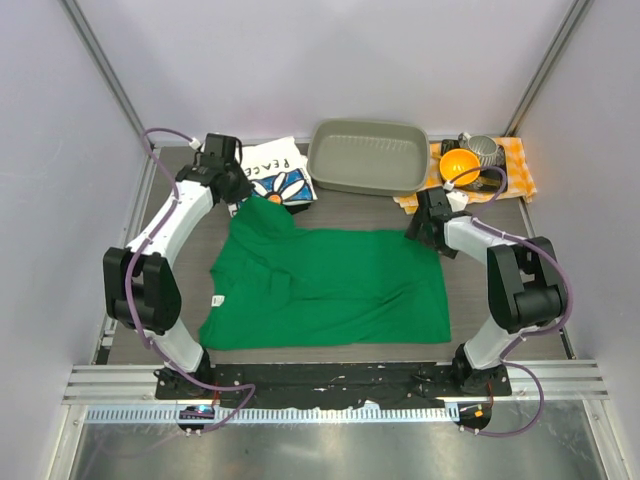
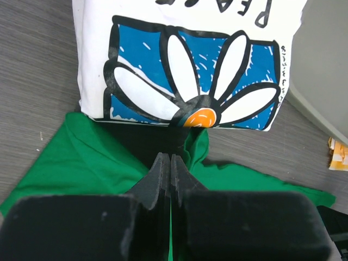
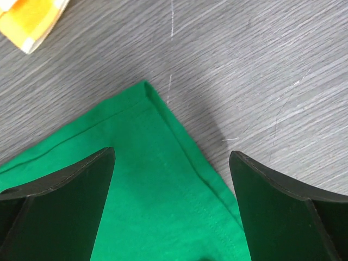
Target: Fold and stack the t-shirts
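The green t-shirt (image 1: 330, 290) lies spread across the middle of the table, its small white label (image 1: 216, 300) near the left edge. Its far left part is drawn up into a peak at my left gripper (image 1: 243, 192), which is shut on the green cloth (image 2: 81, 157); a sliver of green shows between the closed fingers (image 2: 170, 159). The white "PEACE" t-shirt (image 1: 280, 172) lies folded just beyond it, its daisy print in the upper part of the left wrist view (image 2: 190, 54). My right gripper (image 1: 420, 232) is open, its fingers straddling the shirt's far right corner (image 3: 152, 185) without touching it.
A grey plastic tub (image 1: 365, 158) stands at the back centre. An orange-and-white checked cloth (image 1: 520, 165) at the back right carries an orange bowl (image 1: 458, 163) and a metal object (image 1: 483, 150); its corner shows in the right wrist view (image 3: 32, 19). Walls enclose three sides.
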Motion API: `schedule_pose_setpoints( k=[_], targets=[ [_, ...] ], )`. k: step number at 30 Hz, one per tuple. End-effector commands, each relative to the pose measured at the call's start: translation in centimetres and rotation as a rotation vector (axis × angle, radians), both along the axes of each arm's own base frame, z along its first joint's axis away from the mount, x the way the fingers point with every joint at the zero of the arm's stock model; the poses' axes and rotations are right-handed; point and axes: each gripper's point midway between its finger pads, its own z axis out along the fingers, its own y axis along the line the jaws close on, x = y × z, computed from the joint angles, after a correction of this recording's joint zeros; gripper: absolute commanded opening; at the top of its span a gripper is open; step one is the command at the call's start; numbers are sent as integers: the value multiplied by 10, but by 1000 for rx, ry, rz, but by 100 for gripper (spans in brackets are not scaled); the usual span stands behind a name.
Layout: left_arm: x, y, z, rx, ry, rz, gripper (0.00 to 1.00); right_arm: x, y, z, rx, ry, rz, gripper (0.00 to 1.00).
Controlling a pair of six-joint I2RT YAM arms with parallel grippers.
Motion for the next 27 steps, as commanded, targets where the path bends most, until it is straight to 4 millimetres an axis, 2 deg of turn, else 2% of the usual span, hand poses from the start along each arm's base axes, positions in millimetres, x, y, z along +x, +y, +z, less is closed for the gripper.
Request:
schedule_pose_setpoints(
  k=[1, 8, 15, 18, 19, 27],
  targets=[
    [-2, -2, 6, -8, -19, -27, 0, 23, 0, 10, 31, -80, -22, 91],
    [1, -4, 3, -10, -13, -38, 0, 41, -1, 11, 22, -95, -32, 88],
    [-1, -4, -5, -5, 3, -41, 0, 45, 1, 2, 24, -77, -31, 82],
    [-2, -2, -6, 2, 5, -37, 0, 44, 1, -4, 27, -62, -29, 72],
    [-4, 0, -7, 4, 9, -35, 0, 44, 1, -6, 27, -59, -30, 66],
    [-9, 5, -11, 8, 18, -28, 0, 45, 2, -13, 27, -50, -25, 41]
  ],
)
